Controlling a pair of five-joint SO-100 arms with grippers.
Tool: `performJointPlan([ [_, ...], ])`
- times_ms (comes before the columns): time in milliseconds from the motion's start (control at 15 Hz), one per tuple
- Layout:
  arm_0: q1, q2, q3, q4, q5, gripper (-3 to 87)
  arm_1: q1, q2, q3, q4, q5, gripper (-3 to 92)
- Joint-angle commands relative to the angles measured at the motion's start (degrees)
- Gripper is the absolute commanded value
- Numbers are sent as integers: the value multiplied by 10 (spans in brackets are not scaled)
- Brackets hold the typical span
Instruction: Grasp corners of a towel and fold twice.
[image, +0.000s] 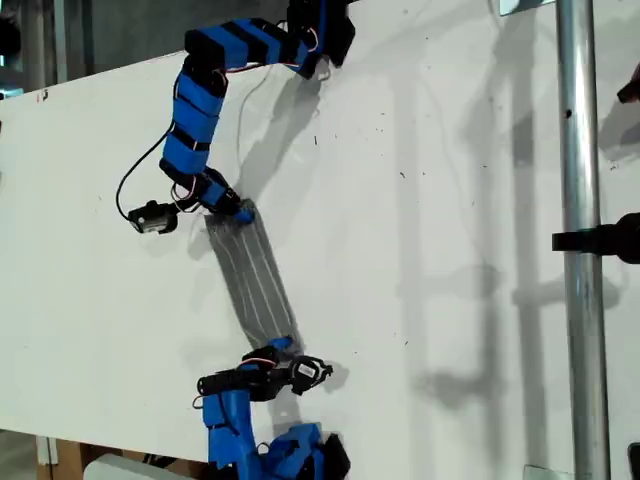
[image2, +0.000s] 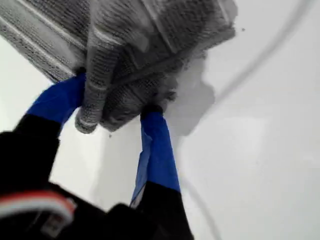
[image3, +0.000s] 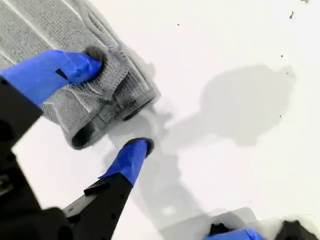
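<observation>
The grey striped towel lies on the white table folded into a narrow strip, running from upper left to lower right in the exterior view. My first gripper is at the strip's upper end, and in the first wrist view that gripper is shut on the towel's bunched layers. My second gripper is at the strip's lower end. In the second wrist view this gripper is open, with one finger on the towel's folded corner and the other finger on bare table beside it.
A metal pole with a black clamp stands at the exterior view's right. A black cable loops beside the first arm. The table's front edge runs along the exterior view's lower left. The second arm's base sits at the bottom.
</observation>
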Motion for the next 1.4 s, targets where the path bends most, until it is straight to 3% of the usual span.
performJointPlan([
  [0, 3, 81, 30, 20, -33, 265, 24, 102, 21, 19, 12, 242],
  [400, 30, 316, 147, 69, -120, 244, 66, 358, 236, 31, 54, 251],
  [533, 70, 442, 201, 53, -144, 203, 69, 488, 368, 5, 134, 258],
  [667, 123, 632, 272, 22, -143, 90, 56, 642, 516, 0, 251, 256],
  [800, 156, 781, 324, -5, -105, 17, 6, 823, 657, 4, 353, 230],
  [933, 159, 973, 418, -69, -26, -28, -43, 972, 729, 81, 423, 215],
  [1133, 174, 982, 524, -117, 0, -28, -134, 1086, 794, 113, 517, 219],
  [1267, 173, 982, 586, -127, -9, -28, -136, 1147, 831, 113, 529, 244],
  [1333, 172, 982, 599, -127, -9, -29, -114, 1156, 824, 101, 494, 262],
])
